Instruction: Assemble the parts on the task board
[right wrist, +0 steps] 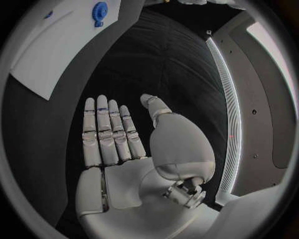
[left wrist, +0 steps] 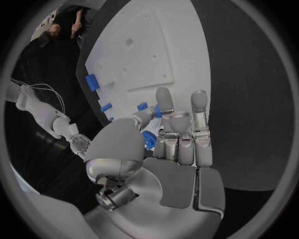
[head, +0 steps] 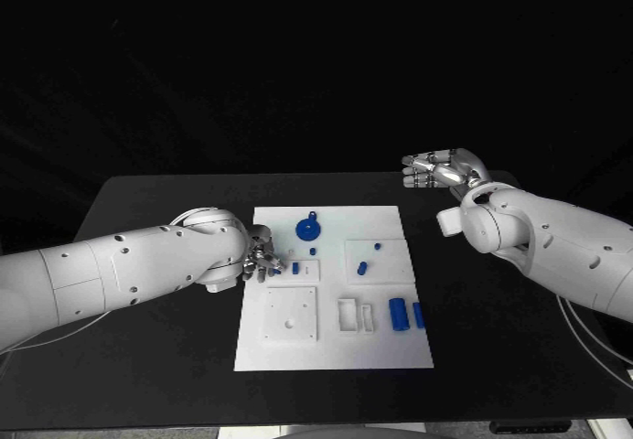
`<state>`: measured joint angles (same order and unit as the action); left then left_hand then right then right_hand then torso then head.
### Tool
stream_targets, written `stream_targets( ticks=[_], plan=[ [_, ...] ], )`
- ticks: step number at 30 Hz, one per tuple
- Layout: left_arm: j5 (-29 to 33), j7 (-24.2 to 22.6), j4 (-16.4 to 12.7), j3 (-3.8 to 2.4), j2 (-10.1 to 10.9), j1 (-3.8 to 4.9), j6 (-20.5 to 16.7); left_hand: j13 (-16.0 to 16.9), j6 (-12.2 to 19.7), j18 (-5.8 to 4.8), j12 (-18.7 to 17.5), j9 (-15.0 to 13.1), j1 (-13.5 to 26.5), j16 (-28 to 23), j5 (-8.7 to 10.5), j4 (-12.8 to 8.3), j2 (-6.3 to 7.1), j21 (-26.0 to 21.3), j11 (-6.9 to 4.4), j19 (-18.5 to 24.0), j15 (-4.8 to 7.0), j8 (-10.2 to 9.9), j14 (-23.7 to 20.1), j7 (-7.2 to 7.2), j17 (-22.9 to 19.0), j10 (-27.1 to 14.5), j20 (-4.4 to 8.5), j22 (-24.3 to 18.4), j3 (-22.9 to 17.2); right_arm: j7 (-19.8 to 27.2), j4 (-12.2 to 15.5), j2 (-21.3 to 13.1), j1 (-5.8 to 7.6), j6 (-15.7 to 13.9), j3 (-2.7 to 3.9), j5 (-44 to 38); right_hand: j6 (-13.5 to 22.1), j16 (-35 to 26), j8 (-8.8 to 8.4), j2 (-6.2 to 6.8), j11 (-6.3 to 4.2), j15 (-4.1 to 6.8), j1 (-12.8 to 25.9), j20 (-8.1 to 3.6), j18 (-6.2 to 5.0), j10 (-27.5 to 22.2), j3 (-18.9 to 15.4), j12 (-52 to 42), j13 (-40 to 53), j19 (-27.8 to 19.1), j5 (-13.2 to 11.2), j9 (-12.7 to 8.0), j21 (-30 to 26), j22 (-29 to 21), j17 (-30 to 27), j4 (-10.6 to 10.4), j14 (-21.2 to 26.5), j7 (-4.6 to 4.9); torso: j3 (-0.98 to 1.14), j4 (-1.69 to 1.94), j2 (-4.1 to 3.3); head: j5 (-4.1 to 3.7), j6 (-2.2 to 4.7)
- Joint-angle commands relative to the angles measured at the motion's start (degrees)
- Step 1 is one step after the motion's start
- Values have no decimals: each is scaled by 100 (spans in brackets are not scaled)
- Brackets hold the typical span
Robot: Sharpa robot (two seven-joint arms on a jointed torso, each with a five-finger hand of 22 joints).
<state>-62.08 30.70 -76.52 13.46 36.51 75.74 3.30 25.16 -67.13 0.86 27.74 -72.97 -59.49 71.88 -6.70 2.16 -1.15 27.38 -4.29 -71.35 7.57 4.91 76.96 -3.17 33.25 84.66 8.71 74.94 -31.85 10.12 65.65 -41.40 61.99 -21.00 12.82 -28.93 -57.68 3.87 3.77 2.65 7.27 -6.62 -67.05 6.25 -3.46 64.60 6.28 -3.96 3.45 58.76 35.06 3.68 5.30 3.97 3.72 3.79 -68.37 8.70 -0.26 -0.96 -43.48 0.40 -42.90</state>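
Black tabletop carries the white task board in the head view, and the left hand sits at the board's left edge, its fingers reaching over the rim toward a small blue part standing just beside the fingertips; whether they touch it cannot be told from here. Farther from that hand, toward the board's far end, lies a round blue part, two more small blue parts stand beyond the first one toward the right arm, and two blue cylinders lie near the board's near right corner, beside a white rectangular holder. The right hand hangs over the tabletop well apart from the board, off its far right corner, holding nothing. From the left wrist, the left hand has its fingers extended onto the task board, with a blue part pressed between the thumb and the fingers, so it is grasping that piece; other blue parts stand ahead of the fingertips. From the right wrist, the right hand is released, fingers straight and side by side, thumb apart, palm bare, with the board's corner and the round blue part far beyond the fingertips.
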Motion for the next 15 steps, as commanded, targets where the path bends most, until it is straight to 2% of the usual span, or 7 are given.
stream_targets(
  ticks=[1, 15],
  plan=[
    [-2, 15, 2, 25, -8, -36, 225, 9, -552, -52, 15, -11, -85, 0, -16, -532, -23, 8, -59, 23, 22, 20, -12, 524, -7, 86, 9, 110, -505, 42, 6, 5, -4, 89, 3, -2, 25, -29, -20, 3, 12, 10, 11, 16, -72, -33, -3, 18, -7, -38, 23, -2, -12, -9, -8, -34, 39, 19, 2, -4, 0, -3, -8],
    [-148, 32, 44, 25, -28, -36, 219, 8, -537, -52, 11, 22, -120, -46, 87, -501, -23, -3, -44, 34, 14, -6, -53, 514, -127, 55, 2, 109, -473, 45, 20, -4, -5, 84, 3, -2, 26, -29, -20, -3, 11, 9, 10, 17, -71, -35, 3, 18, -7, -39, 27, -3, -13, -9, -8, -37, 41, 18, -3, 3, -2, -3, -9]
  ],
)
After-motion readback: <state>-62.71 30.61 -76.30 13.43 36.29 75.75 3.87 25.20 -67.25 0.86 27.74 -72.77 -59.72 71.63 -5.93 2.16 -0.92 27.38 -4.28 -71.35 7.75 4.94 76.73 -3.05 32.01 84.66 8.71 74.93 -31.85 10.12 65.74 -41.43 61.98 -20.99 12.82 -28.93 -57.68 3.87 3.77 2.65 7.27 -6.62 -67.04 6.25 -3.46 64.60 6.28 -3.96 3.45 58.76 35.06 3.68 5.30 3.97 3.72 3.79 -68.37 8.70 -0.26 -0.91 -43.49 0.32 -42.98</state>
